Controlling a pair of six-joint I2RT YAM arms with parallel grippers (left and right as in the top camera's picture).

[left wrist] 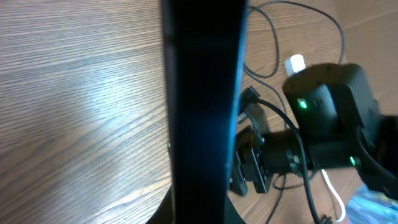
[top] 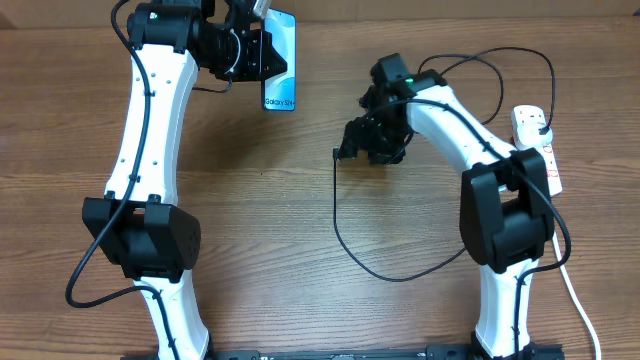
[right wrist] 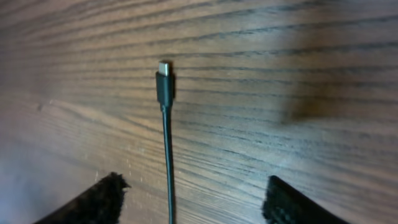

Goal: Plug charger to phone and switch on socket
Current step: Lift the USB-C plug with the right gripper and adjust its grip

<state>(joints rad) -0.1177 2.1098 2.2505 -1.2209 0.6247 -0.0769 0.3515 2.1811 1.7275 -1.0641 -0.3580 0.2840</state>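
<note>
1. Black and thin, the charger (top: pixel 336 215) loops across the wooden desk (top: pixel 260 230) on the near side, then runs up toward the middle.
2. My right pincer (right wrist: pixel 193 200) sits low over the desk with its fingers (right wrist: pixel 93 202) spread wide apart. The cable lies loose between them, and its connector tip (right wrist: pixel 164 79) rests flat on the wood just ahead.
3. Further right, the socket (top: pixel 541 150) lies by the desk edge, and its white cord (top: pixel 575 290) trails back.
4. Farthest out, my left pincer (top: pixel 262 48) is clamped on the phone (top: pixel 281 62), screen up, well apart from the connector tip.
</note>
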